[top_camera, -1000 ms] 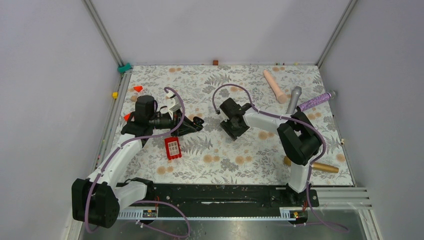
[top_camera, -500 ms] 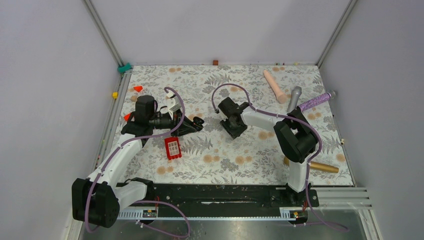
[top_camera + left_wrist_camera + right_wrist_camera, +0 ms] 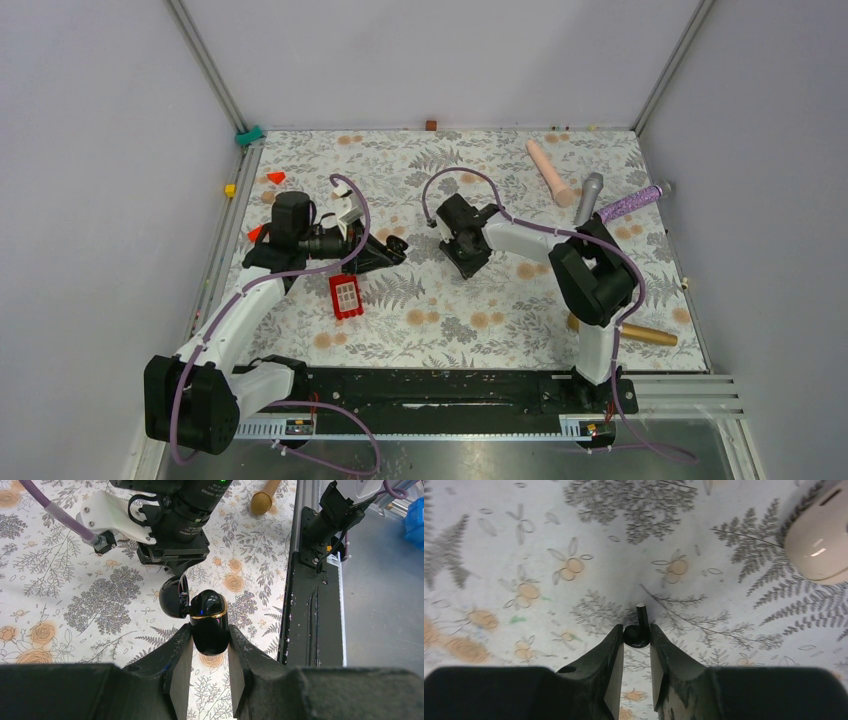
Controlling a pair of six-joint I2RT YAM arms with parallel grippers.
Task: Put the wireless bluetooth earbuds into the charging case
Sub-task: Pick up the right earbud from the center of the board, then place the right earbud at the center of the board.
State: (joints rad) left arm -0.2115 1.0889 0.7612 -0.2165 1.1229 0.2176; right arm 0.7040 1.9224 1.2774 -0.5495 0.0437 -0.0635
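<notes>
The left gripper (image 3: 207, 641) was found clenched on the charging case (image 3: 210, 624), a glossy black shell with a gold band, one finger pressed to each side of its lower half. The case was held upright above the floral table cover (image 3: 60, 575), with its lid (image 3: 173, 597) swung open to the side facing the right arm. The right gripper (image 3: 636, 633) was down at the table surface near the middle of the work area, fingertips (image 3: 616, 639) closed against both sides of the bulb of one small black earbud (image 3: 642, 614). The earbud's short stem pointed away from the wrist camera, along the cloth. Whether the earbud had left the cloth could not be determined. The two grippers stood near each other but apart. A red block (image 3: 346, 297) lay on the table just in front of the left gripper. A pale rounded object (image 3: 819, 540) lay beyond and to one side of the right gripper.
</notes>
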